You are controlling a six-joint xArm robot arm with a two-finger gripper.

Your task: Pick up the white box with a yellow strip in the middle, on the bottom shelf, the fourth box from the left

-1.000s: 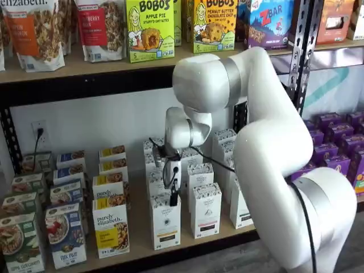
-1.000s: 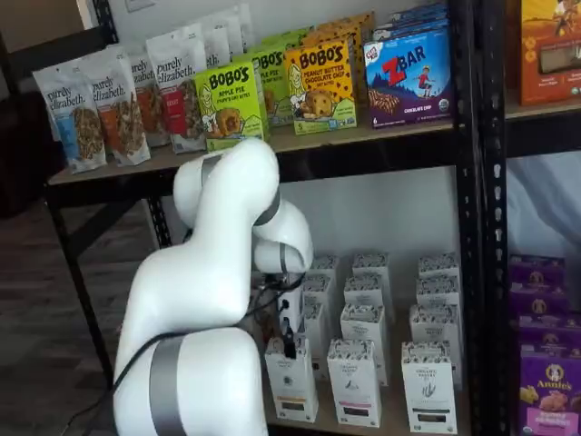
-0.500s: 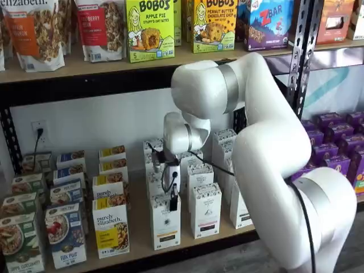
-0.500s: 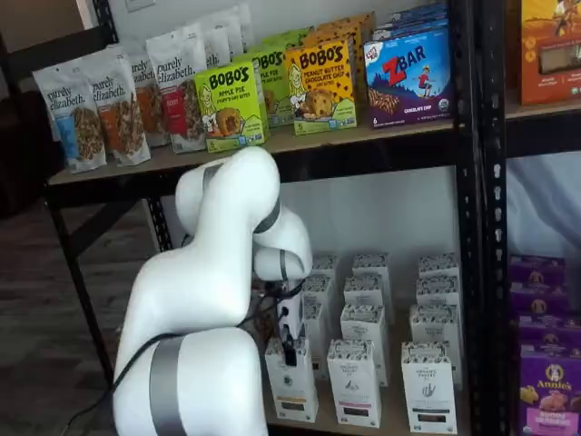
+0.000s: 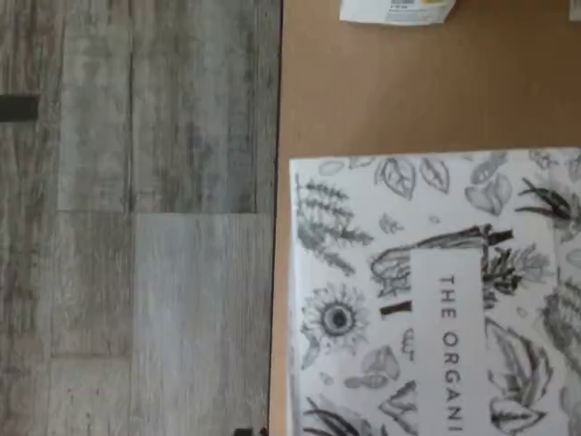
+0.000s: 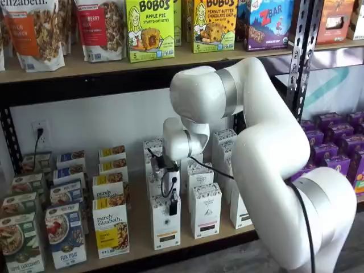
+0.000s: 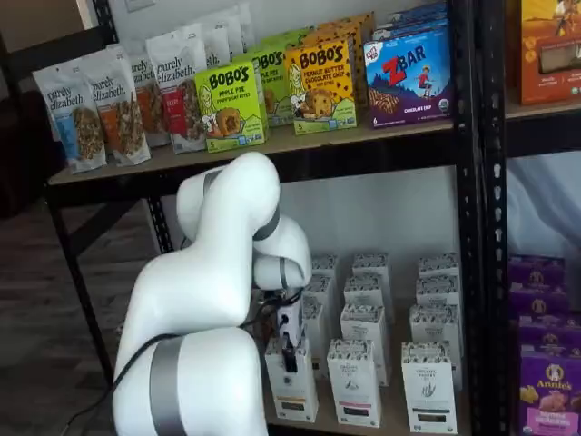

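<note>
The white box [image 6: 165, 226] with its thin yellow strip stands at the front of its row on the bottom shelf [image 6: 139, 219], and shows in both shelf views [image 7: 292, 389]. My gripper [image 6: 173, 206] hangs straight down over its top; one black finger [image 7: 289, 356] shows against the box's upper front. The jaws stand wide and grip nothing. In the wrist view the box's grey leaf-patterned top [image 5: 436, 300] fills the lower right of the picture close up, lying on the tan shelf board [image 5: 408, 82].
Similar white cartons [image 6: 205, 209] stand close to the right and behind. Purely elizabeth boxes [image 6: 111, 226] stand to the left. Black uprights [image 7: 472, 218] frame the bay, and the granola shelf [image 6: 85, 65] runs above the arm. Grey wood floor [image 5: 136, 218] lies past the shelf's edge.
The arm's wrist has sunk a little and the gripper has come lower, down to the top of the front white box. No box has moved.
</note>
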